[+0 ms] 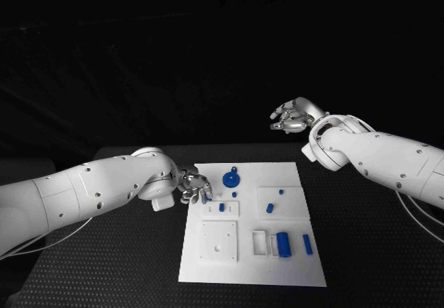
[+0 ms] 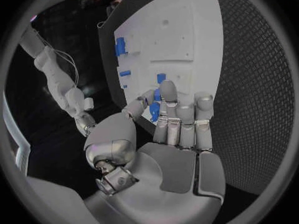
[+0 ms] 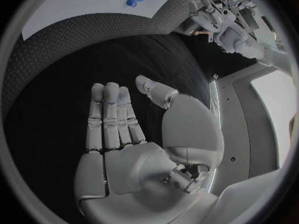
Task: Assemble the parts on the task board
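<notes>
The left hand (image 1: 194, 187), fingers curled, holds nothing near the small, light, rigid parts (image 1: 283, 244) on the task board (image 1: 291, 266); pinch each by its sides.

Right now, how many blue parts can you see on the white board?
8: a round part at the far end, a tiny part below it, two near the left hand, two mid-right, two nearest. The hand may hide more.
</notes>
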